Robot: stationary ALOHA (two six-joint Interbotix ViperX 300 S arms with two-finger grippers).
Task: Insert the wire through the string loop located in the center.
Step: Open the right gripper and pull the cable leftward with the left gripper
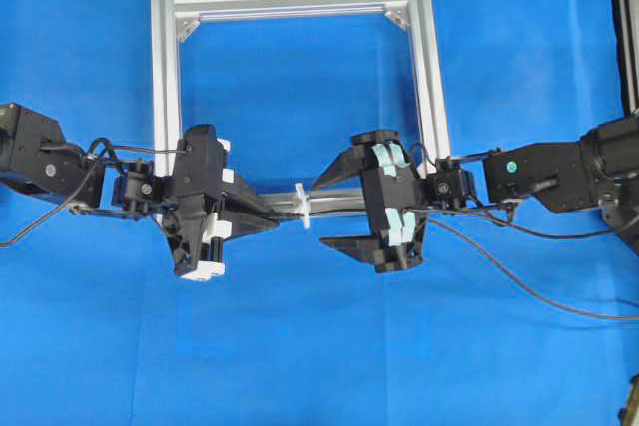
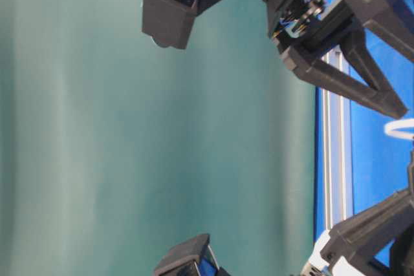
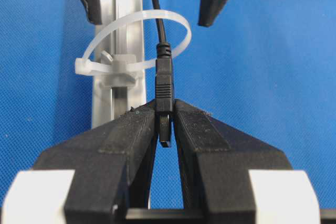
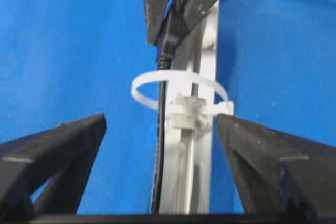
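The left gripper [image 3: 165,109] is pinched tight on the small dark plug at the end of the thin black flexible wire [image 3: 159,30], so the plug stays steady on the left side of the white plastic string loop [image 3: 137,40]. The wire's cable runs through the loop toward the right gripper [image 4: 160,129], whose black fingers [image 4: 58,145] stand spread wide with the loose cable between them; judging by this, the wire is threaded and the right side has let go. The loop stands tied to the near bar of the square silver aluminium frame [image 1: 167,67], at its middle, between the two grippers on the blue cloth [image 1: 300,346]. No brand, label or writing is legible anywhere.
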